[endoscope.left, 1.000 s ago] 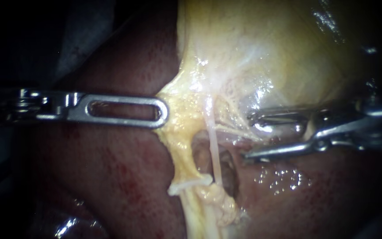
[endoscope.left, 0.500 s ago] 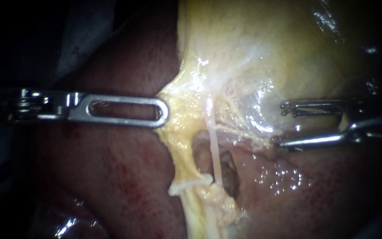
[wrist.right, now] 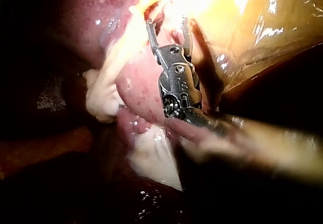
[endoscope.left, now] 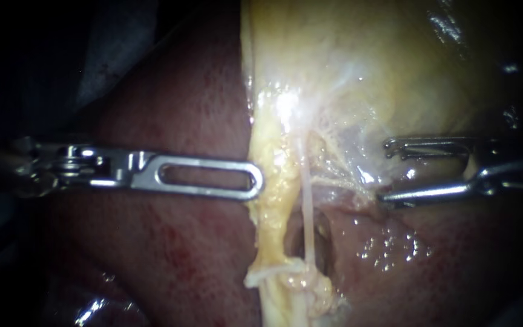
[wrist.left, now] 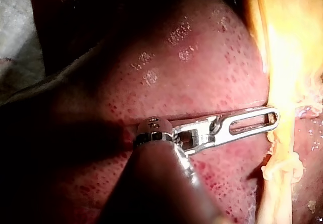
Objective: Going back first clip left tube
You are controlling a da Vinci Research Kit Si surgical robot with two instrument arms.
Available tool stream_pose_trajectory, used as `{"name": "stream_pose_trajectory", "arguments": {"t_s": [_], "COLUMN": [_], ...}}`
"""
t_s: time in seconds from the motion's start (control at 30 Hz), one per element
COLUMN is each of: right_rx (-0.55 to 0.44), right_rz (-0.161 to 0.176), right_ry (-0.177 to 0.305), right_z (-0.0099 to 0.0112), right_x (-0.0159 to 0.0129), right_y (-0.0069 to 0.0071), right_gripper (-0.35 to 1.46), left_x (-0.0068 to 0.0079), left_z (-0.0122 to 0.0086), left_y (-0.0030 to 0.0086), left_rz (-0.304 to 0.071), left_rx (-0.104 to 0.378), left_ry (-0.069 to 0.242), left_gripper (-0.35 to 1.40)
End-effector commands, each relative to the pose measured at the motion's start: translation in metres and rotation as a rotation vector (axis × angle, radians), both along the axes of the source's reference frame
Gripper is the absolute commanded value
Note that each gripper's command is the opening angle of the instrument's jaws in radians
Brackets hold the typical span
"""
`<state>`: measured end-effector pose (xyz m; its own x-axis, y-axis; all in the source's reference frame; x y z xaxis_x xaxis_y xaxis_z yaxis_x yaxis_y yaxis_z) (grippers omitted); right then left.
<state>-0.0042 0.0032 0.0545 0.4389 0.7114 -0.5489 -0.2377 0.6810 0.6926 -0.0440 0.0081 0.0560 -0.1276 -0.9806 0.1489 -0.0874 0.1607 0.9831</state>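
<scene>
Left tube (endoscope.left: 272, 212): thick and yellow, just left of the thin pale tube (endoscope.left: 307, 212).
Your left instrument (endoscope.left: 256, 181): jaws closed on the left tube's edge, left of the thin pale tube.
Your right instrument (endoscope.left: 385, 172): jaws wide apart, holding nothing, well right of the thin pale tube.

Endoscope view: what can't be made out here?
Left instrument: its tip meets the yellow tissue; holding or only touching, unclear, endoscope and left wrist views.
Right instrument: shaft cut off by the endoscope view's right edge, blurred close up in the right wrist view.
Thin pale tube: lower end buried in tissue folds; no clip discernible on it.
</scene>
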Motion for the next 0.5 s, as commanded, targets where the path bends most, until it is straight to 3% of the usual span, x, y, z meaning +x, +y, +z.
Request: {"name": "stream_pose_trajectory", "arguments": {"t_s": [0.03, 0.5], "right_rx": [0.0, -0.005], "right_rz": [0.0, -0.004], "right_ry": [0.0, 0.001], "right_z": [0.0, 0.0], "right_x": [0.0, -0.0002], "right_y": [0.0, 0.0], "right_gripper": [0.53, 0.53], "left_x": [-0.0001, -0.0003], "left_z": [0.0001, 0.0002], "left_y": [0.0, 0.0001], "left_rz": [0.003, 0.003], "left_rx": [-0.003, -0.003], "left_ry": [0.0, 0.0], "left_gripper": [-0.35, -0.35]}}
